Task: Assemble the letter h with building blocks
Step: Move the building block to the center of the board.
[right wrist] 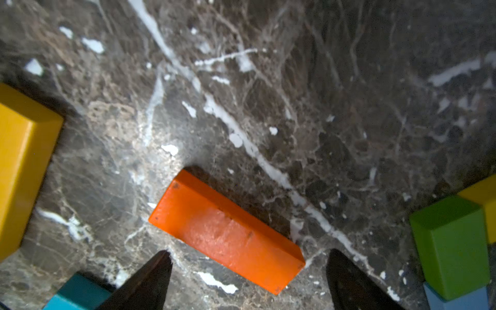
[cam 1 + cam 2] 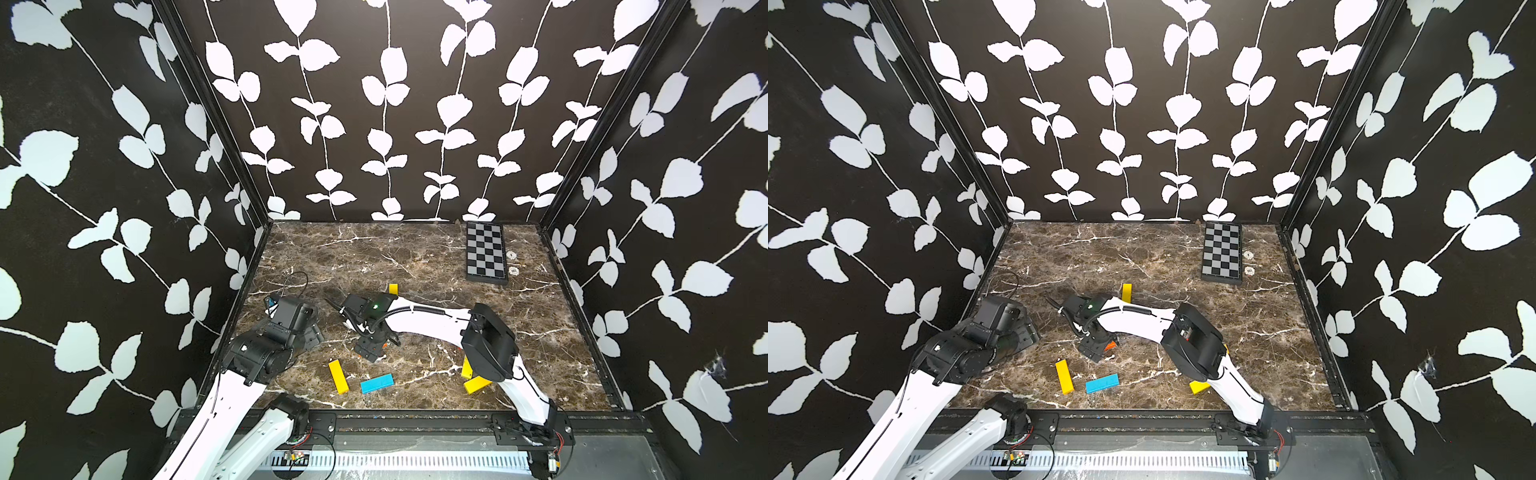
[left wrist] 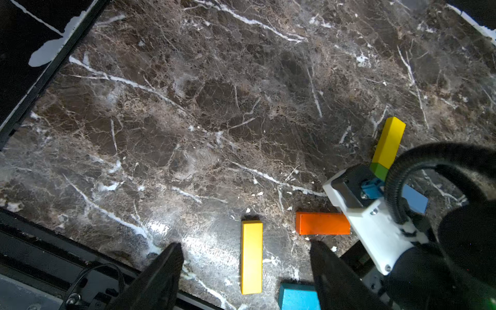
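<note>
The building blocks lie scattered on the marble table. In both top views a long yellow block [image 2: 338, 376] [image 2: 1064, 376] and a light blue block [image 2: 376, 383] [image 2: 1101, 383] lie near the front. Another yellow block [image 2: 393, 289] lies behind the right arm. My right gripper [image 1: 249, 252] is open and points down just over an orange block [image 1: 228, 233], which lies askew between its fingertips. A green block [image 1: 453, 247] sits off to one side. My left gripper [image 3: 244, 244] is open above the long yellow block [image 3: 251, 257], apart from it.
A black-and-grey chequered board [image 2: 486, 253] lies at the back right. More yellow blocks [image 2: 476, 384] lie partly hidden under the right arm's elbow. The right arm [image 3: 375, 222] is close to my left gripper. Dark leaf-patterned walls enclose the table on three sides.
</note>
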